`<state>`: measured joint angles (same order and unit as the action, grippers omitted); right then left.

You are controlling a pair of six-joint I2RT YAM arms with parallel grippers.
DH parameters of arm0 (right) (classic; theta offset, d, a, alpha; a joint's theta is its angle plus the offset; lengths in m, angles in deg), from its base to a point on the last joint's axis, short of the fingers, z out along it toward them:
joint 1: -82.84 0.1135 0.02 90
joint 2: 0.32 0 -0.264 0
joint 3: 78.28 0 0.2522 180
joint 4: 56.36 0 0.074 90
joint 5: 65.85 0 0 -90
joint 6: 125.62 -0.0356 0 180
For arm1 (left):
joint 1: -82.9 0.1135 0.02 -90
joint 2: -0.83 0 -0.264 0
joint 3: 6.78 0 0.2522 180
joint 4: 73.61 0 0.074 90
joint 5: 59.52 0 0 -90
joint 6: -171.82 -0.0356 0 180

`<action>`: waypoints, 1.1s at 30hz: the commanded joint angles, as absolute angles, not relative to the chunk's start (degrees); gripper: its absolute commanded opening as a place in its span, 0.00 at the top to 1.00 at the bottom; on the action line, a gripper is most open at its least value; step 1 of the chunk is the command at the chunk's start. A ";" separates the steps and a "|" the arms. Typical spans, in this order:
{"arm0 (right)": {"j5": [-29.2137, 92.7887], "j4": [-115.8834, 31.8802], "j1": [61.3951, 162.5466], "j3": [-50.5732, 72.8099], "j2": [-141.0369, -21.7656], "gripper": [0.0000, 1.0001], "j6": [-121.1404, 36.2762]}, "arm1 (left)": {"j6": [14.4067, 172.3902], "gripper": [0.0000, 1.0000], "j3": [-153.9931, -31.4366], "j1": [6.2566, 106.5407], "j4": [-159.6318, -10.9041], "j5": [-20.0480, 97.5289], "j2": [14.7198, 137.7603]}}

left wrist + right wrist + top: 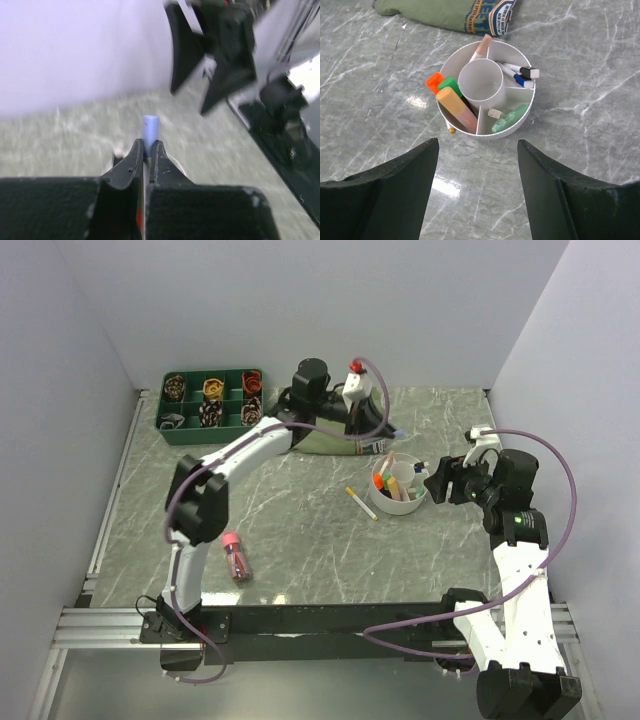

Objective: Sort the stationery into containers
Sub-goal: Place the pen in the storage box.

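Stationery sorted: highlighters and pens stood in the ring compartments of the organiser [480, 80], mid-frame in the right wrist view.
Stationery left: a yellow-tipped pen [361, 503] lay just left of the organiser; a pink-capped tube [236, 556] lay well apart, lower left.
Pen in hand: a pale-blue-capped pen [150, 127] was pinched by the left gripper [146, 150], near the organiser, just above it in the top view.
Right gripper [477, 145]: it hung wide and empty just right of the organiser.

Bright, even overhead light. In the right wrist view, glare marks the table [580, 100] at nine and seven o'clock. The left wrist view is motion-blurred.
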<state>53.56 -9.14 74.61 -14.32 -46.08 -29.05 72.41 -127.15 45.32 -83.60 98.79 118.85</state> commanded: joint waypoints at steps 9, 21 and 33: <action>50.60 -10.34 73.88 -12.66 -46.73 0.28 -30.34 | 124.70 0.99 -133.13 44.22 -23.39 98.60 137.76; 48.06 -5.86 73.88 -10.73 -47.87 0.28 -29.90 | 126.38 0.99 -138.75 45.46 -21.63 96.58 146.90; 46.03 -3.84 73.88 -7.56 -51.21 0.29 -29.64 | 125.33 0.99 -144.21 46.86 -24.18 94.46 154.55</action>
